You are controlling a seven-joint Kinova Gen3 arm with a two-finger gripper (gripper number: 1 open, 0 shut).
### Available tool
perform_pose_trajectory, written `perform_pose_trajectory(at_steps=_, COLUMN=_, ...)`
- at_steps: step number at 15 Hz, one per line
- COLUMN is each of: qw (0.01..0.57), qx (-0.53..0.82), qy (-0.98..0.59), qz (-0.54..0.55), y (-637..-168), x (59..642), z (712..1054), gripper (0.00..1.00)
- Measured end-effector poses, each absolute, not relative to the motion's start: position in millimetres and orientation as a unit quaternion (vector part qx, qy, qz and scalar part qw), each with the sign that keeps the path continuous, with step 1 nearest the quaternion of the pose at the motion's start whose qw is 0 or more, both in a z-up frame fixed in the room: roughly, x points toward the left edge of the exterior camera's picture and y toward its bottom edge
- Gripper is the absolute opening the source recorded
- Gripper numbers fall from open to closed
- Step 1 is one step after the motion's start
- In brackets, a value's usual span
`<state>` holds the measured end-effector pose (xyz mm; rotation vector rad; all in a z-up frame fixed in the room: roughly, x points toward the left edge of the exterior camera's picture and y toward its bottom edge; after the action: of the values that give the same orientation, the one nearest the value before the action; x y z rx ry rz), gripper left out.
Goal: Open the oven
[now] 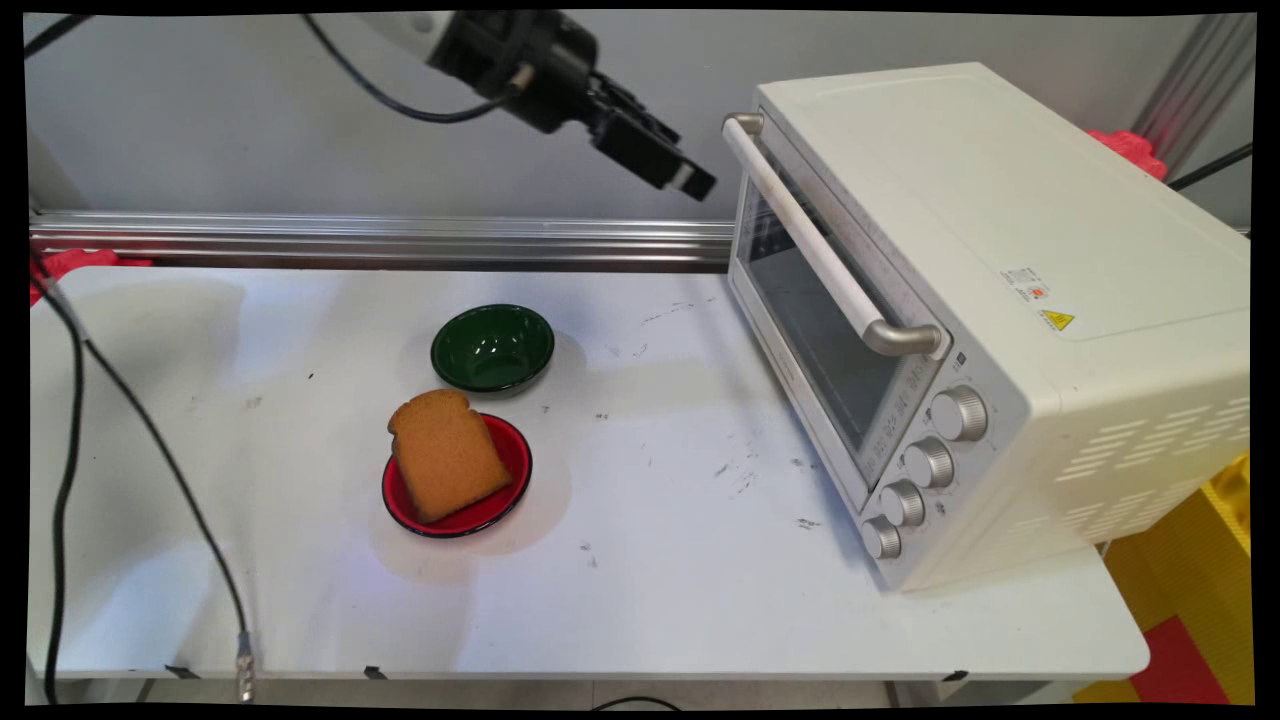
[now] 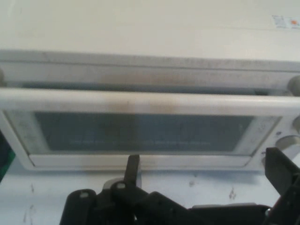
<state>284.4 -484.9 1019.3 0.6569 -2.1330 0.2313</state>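
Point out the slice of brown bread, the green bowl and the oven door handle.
Slice of brown bread point(image 1: 447, 455): main view, middle of its face.
Dark green glossy bowl point(image 1: 492, 345): main view, inner bottom.
White bar handle of the cream toaster oven's door point(image 2: 150, 101): hand view, mid-bar.

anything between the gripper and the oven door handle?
No. The gripper hangs in the air left of the oven's handle with only open air between them; the hand view shows the handle straight ahead, unobstructed.

1. The main view is looking down from above the table's point(image 1: 620, 600) near edge toward the wall.
2. The hand view is facing the oven door point(image 2: 145, 131) closely; both views are sharing the oven point(image 1: 1000, 300).
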Motion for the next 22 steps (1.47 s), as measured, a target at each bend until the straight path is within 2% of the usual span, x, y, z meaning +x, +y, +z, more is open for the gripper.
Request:
perform_pose_trajectory(at_steps=8, qw=0.412, qx=0.227, qy=-0.875, qz=0.111, y=-522, x=229, z=1022, gripper=1.00)
perform_pose_trajectory(at_steps=16, qw=0.390, qx=0.215, qy=-0.888, qz=0.118, y=-547, x=203, z=1020, gripper=1.00)
perform_pose_trajectory(at_steps=17, qw=0.389, qx=0.215, qy=-0.888, qz=0.117, y=-549, x=201, z=1019, gripper=0.00)
perform_pose_trajectory(at_steps=22, qw=0.383, qx=0.222, qy=-0.890, qz=0.106, y=-555, x=195, z=1019, gripper=0.00)
